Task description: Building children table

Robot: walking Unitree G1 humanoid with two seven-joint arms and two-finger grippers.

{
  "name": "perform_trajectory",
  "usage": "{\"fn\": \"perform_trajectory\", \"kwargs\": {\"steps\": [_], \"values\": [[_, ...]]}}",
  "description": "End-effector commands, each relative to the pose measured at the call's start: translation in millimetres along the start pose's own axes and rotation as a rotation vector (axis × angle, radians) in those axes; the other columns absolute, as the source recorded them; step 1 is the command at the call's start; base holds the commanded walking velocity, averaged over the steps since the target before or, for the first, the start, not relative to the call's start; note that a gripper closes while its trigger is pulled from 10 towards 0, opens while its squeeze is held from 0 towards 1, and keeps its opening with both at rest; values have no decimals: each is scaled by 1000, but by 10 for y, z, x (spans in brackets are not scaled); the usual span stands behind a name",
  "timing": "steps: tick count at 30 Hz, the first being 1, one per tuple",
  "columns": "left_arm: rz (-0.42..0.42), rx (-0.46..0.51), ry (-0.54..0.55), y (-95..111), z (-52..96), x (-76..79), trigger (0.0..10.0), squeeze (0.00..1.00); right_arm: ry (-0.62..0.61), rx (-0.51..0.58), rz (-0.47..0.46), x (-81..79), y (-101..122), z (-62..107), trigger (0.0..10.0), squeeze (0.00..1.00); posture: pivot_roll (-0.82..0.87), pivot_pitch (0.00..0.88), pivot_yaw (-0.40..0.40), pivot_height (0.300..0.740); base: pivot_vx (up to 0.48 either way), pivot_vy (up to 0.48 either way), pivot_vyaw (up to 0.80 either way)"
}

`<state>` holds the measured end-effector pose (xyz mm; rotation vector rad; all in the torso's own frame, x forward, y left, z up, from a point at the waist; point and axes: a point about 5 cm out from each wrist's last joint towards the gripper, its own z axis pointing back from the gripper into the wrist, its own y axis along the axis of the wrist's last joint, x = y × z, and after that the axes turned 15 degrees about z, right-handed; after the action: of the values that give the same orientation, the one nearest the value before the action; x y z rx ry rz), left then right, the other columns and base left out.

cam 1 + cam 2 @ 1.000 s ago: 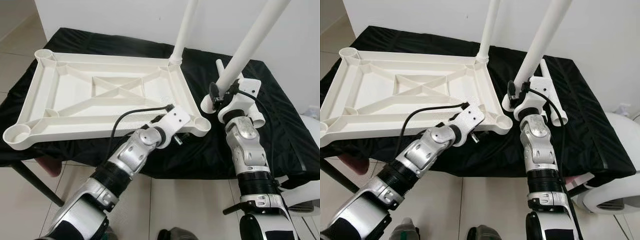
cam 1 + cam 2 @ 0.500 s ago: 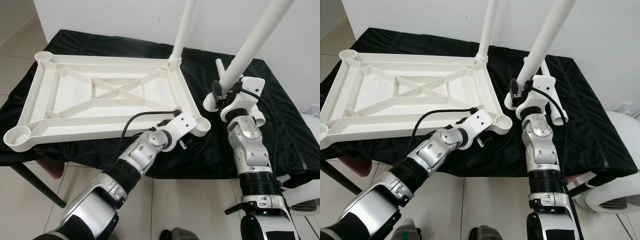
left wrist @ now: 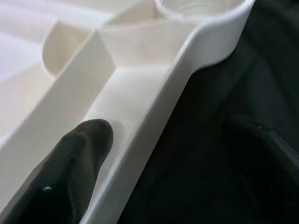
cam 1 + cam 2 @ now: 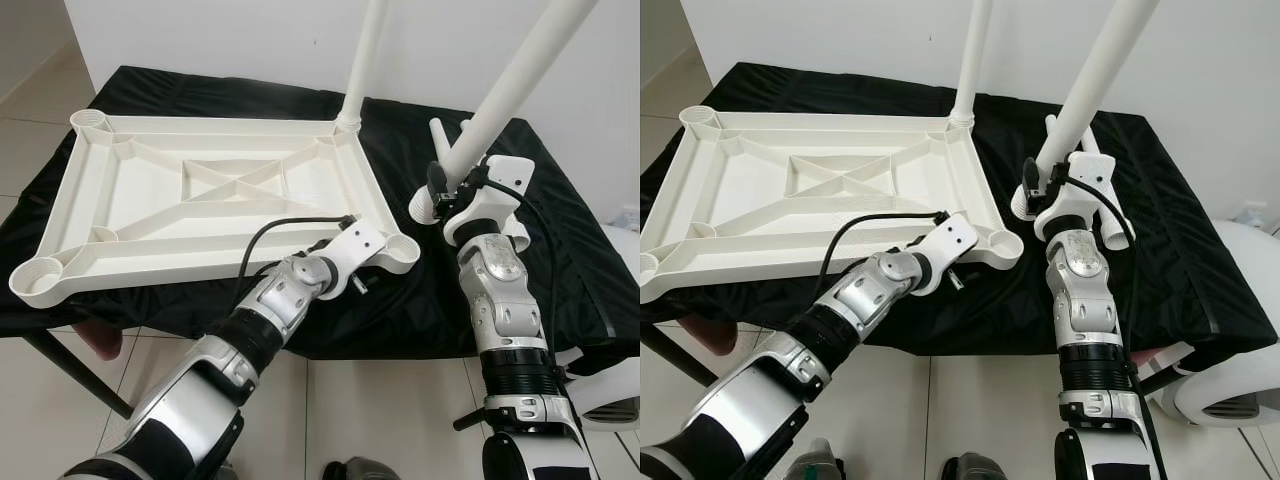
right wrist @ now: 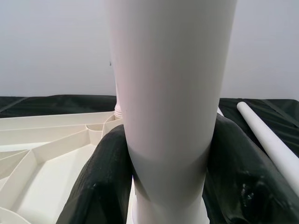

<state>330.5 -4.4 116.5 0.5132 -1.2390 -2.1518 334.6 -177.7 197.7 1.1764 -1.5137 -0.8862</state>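
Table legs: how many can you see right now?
4: one leg standing in the tabletop's far corner, one in the right gripper, two lying on the cloth; others may be hidden.

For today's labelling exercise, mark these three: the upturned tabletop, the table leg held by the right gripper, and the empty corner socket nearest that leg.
tabletop [image 4: 215,195], left eye view, central crossed ribs
table leg [image 4: 505,95], left eye view, mid-shaft
corner socket [image 4: 402,247], left eye view, rim

A: Head stereo pair?
B: High, facing forward and down; both share the upturned tabletop [image 4: 200,200] on black cloth [image 4: 560,250].
A: Wrist cameras?
B: Left: very close on tabletop rim; right: close along fingers [image 5: 103,186] clasping white leg [image 5: 170,93].
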Motion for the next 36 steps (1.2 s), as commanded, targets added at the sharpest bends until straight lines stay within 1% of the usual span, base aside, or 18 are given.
{"fn": "perform_trajectory", "kwargs": {"steps": [1,3,4,6,7,8,9,10,12,13,17,18,21,22,25,30,31,36], "values": [[-17,-69,-133,-87,-17,93,7647,0,-13,8,2,52,26,8,10000,0,28,16,-62,740,0,0,0],[-8,-78,-162,-113,-10,104,7647,0,-14,9,4,53,26,13,10000,0,27,15,-61,740,0,0,0],[-23,-79,-175,-119,-4,112,2471,0,-14,8,5,52,25,15,10000,0,26,14,-61,740,0,0,0],[-27,-81,-188,-123,3,120,2471,0,-14,8,7,52,24,18,10000,0,26,14,-61,740,0,0,0],[-36,-76,-204,-118,16,129,0,0,-13,7,6,51,23,20,10000,0,25,13,-60,740,0,0,0],[-44,-72,-215,-111,28,136,0,0,-12,7,6,50,23,21,10000,0,25,13,-60,740,0,0,0],[-45,-71,-219,-107,34,137,1255,0,-12,6,7,49,20,23,10000,0,26,11,-61,740,0,0,0],[-45,-70,-222,-98,44,131,6941,0,-11,5,7,48,16,25,10000,0,28,9,-61,740,0,0,0],[-45,-70,-222,-98,44,131,6941,0,-11,5,7,48,16,25,10000,0,28,9,-61,740,0,0,0],[-50,-63,-230,-82,60,125,10000,0,-9,5,7,42,13,26,10000,0,28,8,-62,740,0,0,0],[-47,-49,-267,-48,118,97,9686,0,4,1,10,20,3,26,10000,0,30,3,-65,740,0,0,0],[-60,-49,-307,-61,159,98,4392,0,9,-1,12,14,-1,27,10000,0,30,3,-65,740,0,0,0],[-94,-50,-354,-91,219,115,3294,0,12,-2,16,13,-6,29,10000,0,30,0,-66,740,0,0,0],[-115,-51,-373,-113,250,119,0,0,13,-3,17,13,-8,30,10000,0,30,0,-65,740,0,0,0],[-140,-56,-417,-151,304,135,0,0,14,-3,18,13,-10,33,10000,0,28,0,-65,740,0,0,0],[-186,-77,-463,-236,390,143,2902,0,18,-5,22,18,-16,37,10000,0,27,0,-68,740,0,0,0],[-206,-97,-460,-267,395,144,10000,0,19,-5,26,20,-17,38,10000,0,27,0,-69,740,0,0,0],[-222,-122,-441,-292,389,135,10000,0,28,-2,29,17,-12,39,10000,0,26,0,-71,740,0,0,0]]}}
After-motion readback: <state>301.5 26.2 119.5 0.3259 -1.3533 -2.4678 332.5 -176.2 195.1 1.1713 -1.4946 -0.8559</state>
